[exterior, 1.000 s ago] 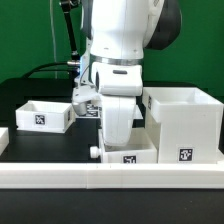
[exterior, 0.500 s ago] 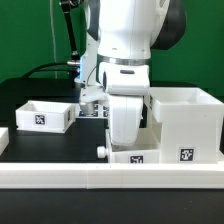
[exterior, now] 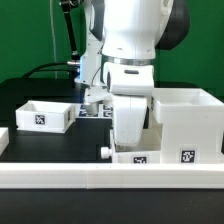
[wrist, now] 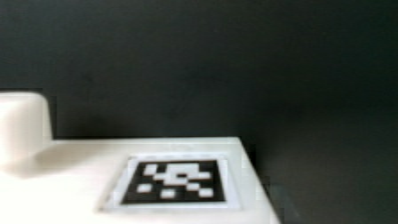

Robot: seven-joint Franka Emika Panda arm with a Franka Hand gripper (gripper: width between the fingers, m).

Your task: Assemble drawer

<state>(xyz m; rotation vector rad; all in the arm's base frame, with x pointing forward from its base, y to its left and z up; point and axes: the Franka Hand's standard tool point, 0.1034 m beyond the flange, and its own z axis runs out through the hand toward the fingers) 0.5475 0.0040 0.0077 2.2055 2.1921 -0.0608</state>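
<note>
Well, the gripper [exterior: 131, 140] sits low at the front tray [exterior: 135, 157] (beside the box shell [exterior: 186, 122]); spread or closed, I can't tell.

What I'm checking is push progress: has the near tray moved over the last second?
Yes. The near tray has slid toward the exterior view's right, closer to the box shell, which also shifted slightly right.
</note>
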